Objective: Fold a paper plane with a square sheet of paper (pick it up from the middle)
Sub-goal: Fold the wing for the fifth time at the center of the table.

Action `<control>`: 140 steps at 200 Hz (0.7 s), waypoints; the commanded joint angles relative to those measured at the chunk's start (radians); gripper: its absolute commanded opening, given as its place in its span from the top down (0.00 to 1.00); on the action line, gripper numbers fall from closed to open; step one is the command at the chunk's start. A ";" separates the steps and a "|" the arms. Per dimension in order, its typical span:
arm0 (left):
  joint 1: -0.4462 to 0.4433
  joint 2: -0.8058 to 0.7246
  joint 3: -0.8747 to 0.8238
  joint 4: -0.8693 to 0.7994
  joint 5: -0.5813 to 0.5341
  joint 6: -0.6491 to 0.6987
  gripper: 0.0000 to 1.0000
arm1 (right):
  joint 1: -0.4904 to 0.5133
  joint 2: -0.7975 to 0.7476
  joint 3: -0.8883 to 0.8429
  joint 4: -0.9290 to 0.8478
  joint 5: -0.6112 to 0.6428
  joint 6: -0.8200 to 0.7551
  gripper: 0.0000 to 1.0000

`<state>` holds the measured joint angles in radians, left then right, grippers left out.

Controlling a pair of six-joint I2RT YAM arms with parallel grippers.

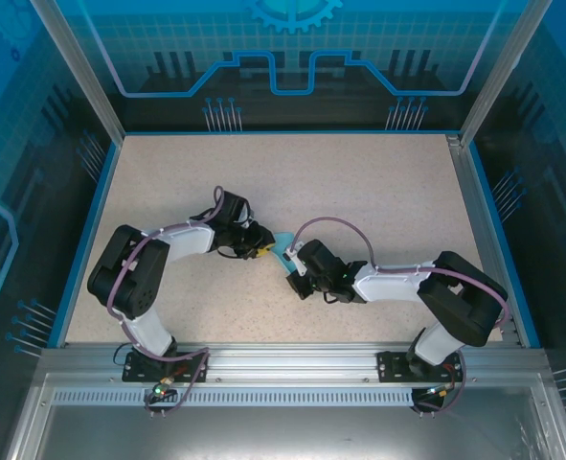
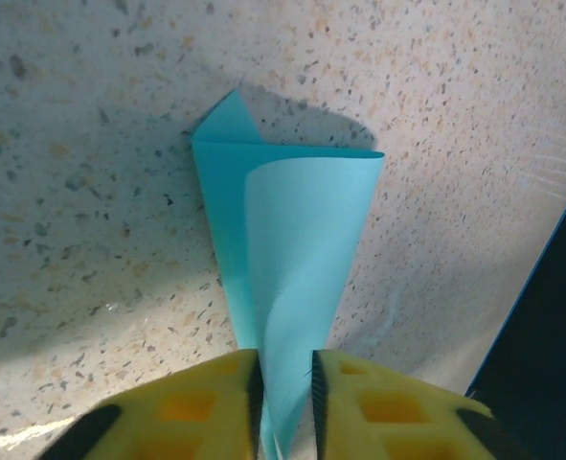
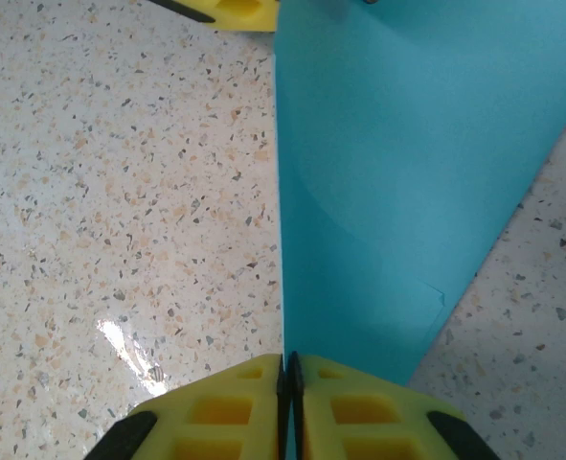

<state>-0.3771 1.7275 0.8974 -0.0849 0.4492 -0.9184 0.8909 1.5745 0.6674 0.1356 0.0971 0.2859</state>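
The light blue paper plane point(image 1: 283, 251) is a folded, narrow kite-like shape held between the two arms at mid-table. In the left wrist view the paper plane point(image 2: 292, 240) tapers toward me, one flap curling up, with its narrow end between the yellow fingers of my left gripper point(image 2: 284, 402), which is closing on it. In the right wrist view the paper plane point(image 3: 407, 172) stands on edge, and my right gripper point(image 3: 289, 402) is shut on its straight folded edge. A left-gripper finger point(image 3: 235, 11) shows at the top. From above, left gripper point(image 1: 263, 250) and right gripper point(image 1: 293, 280) face each other.
The speckled beige table point(image 1: 359, 192) is bordered by a blue rim and metal frame posts point(image 1: 77, 67). A dark gap beyond the table edge point(image 2: 551, 316) lies to the right in the left wrist view. Bare tabletop surrounds both arms.
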 commanded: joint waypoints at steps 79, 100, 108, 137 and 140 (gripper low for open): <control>-0.006 0.004 0.035 -0.060 0.035 -0.017 0.98 | 0.065 0.025 0.071 -0.111 0.163 -0.069 0.75; -0.006 0.004 0.034 -0.061 0.037 -0.016 0.98 | 0.078 0.035 0.078 -0.117 0.187 -0.068 0.76; -0.006 0.004 0.034 -0.061 0.037 -0.017 0.98 | 0.081 0.039 0.078 -0.117 0.194 -0.068 0.75; -0.006 0.006 0.034 -0.058 0.042 -0.017 0.98 | 0.094 0.052 0.088 -0.126 0.221 -0.067 0.74; -0.006 0.006 0.034 -0.059 0.042 -0.017 0.98 | 0.095 0.054 0.088 -0.126 0.225 -0.066 0.74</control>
<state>-0.3771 1.7279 0.9028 -0.1188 0.4538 -0.9188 0.9657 1.6085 0.7277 0.0402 0.2695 0.2295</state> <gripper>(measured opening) 0.049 0.255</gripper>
